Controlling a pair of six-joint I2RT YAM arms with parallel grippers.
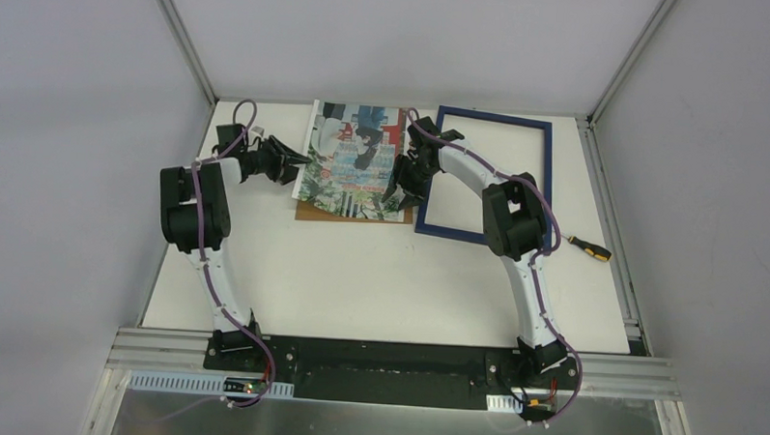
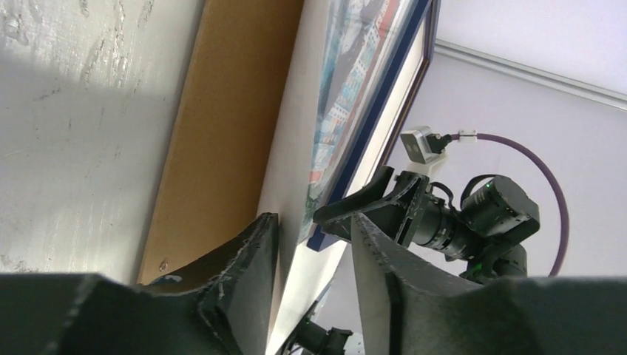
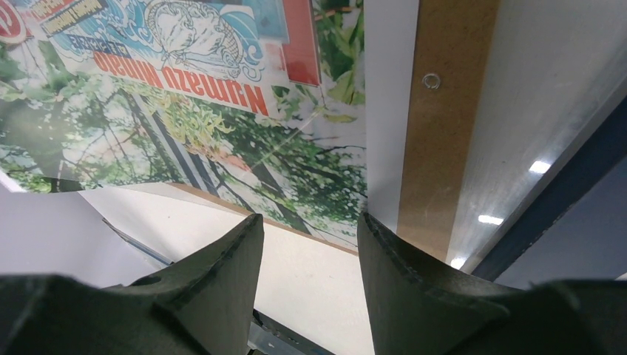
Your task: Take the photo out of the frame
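I am working on a white table [image 1: 359, 284] closed in by plain grey walls [image 1: 67, 90] with aluminium posts [image 1: 180, 31] running up at the far corners. At the left I am holding my left gripper [image 1: 291, 168] low at the photo's left edge, jaws standing apart with the sheet's edge between them, nothing clamped that I can see. The photo [image 1: 356, 154] is lying outside the frame, on a brown backing board [image 1: 347, 214] whose near strip is showing beneath it. My right gripper [image 1: 401, 187] is hanging over the photo's right edge, likewise unclenched. Just beside it the frame [image 1: 491, 115] is lying flat on the table. A yellow-and-black screwdriver [image 1: 589, 248] is lying near the table's right edge.
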